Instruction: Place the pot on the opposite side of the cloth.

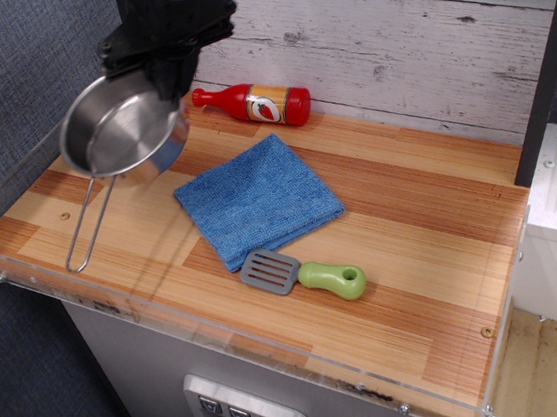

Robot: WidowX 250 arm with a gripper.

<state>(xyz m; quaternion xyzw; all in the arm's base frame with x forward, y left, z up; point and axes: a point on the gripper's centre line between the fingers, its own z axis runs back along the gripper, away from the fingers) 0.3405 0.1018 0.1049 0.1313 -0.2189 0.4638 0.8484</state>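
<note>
The shiny steel pot (pixel 121 136) hangs in the air above the left part of the wooden table, tilted, with its thin wire-loop handle (pixel 87 226) pointing down and toward me. My black gripper (pixel 165 80) is shut on the pot's far rim and holds it up. The blue cloth (pixel 256 200) lies flat on the table to the right of the pot and below it.
A red sauce bottle (pixel 258 103) lies on its side at the back by the plank wall. A grey spatula with a green handle (pixel 306 275) lies in front of the cloth. A clear acrylic rim (pixel 25 283) edges the wooden table (pixel 413 243).
</note>
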